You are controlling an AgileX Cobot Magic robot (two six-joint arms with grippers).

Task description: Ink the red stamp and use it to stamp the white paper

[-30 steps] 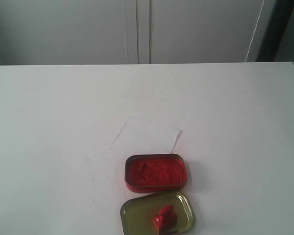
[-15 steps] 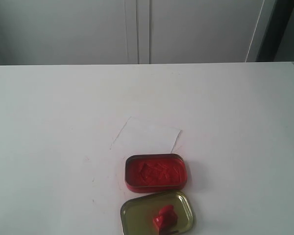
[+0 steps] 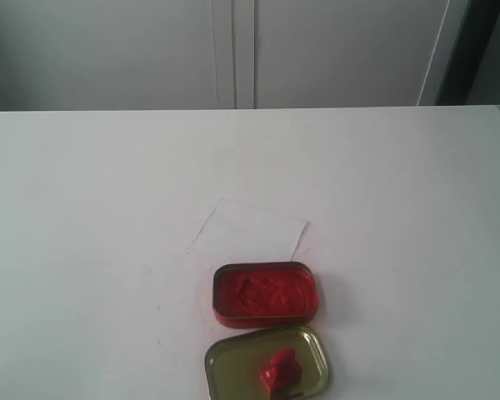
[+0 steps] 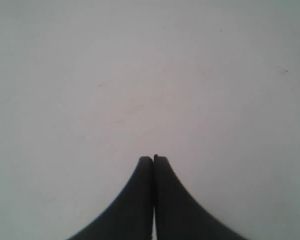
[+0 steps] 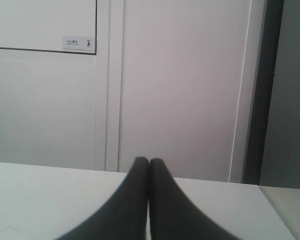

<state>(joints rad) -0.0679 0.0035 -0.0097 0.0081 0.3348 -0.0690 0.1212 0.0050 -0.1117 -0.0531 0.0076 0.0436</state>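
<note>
The tiny red stamp (image 3: 280, 370) lies inside the gold-coloured lid (image 3: 233, 365) at the table's front edge. Just behind the lid stands the open tin of red ink paste (image 3: 266, 293). The white paper (image 3: 249, 230) lies flat behind the tin, touching its far rim. Neither arm shows in the exterior view. My left gripper (image 4: 153, 159) is shut on nothing over bare white table. My right gripper (image 5: 149, 161) is shut too, empty, aimed level across the table toward the cabinet; a corner of the white paper shows at the lower left of its wrist view.
The white table (image 3: 83, 250) spreads wide around the small cluster. Pale cabinet doors (image 3: 233, 50) stand behind its far edge. A dark vertical strip (image 5: 262, 90) runs beside the cabinet on the right.
</note>
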